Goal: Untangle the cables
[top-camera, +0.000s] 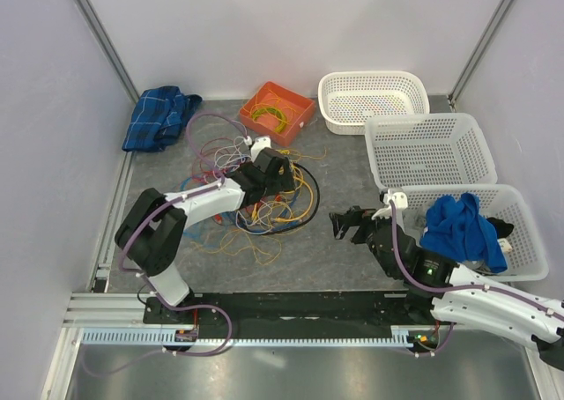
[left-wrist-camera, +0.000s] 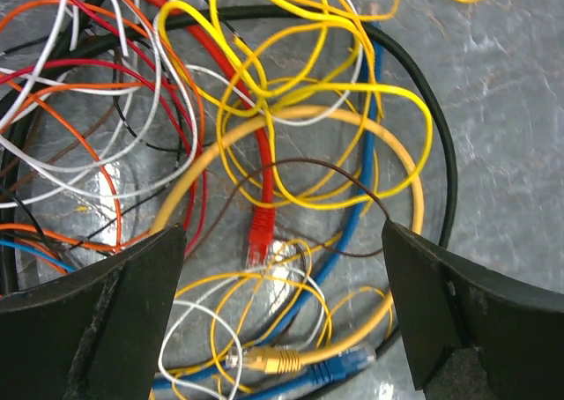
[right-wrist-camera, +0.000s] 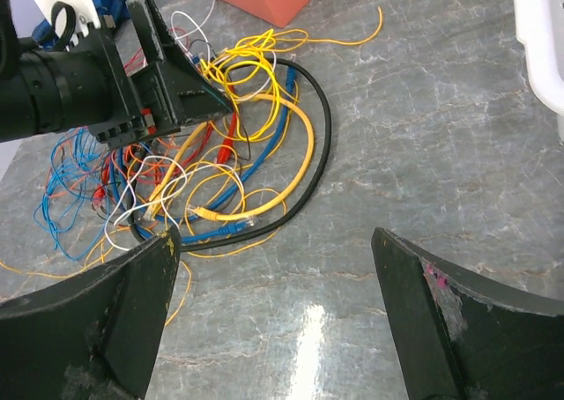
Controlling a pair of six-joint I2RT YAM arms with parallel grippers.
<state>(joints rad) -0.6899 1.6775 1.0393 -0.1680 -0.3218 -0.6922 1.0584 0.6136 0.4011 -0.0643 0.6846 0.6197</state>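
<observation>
The cables lie in a tangled heap of yellow, orange, red, blue, white and black wires on the grey table, left of centre. My left gripper hovers open right above the heap. In the left wrist view its jaws stand wide with nothing between them, over a red plug, a yellow plug and a blue plug. A thick black cable loops round the others. My right gripper is open over bare table, right of the heap, and grips nothing.
An orange box with a coiled yellow cable sits at the back. A folded blue cloth lies back left. Three white baskets line the right side, and the nearest holds a blue cloth.
</observation>
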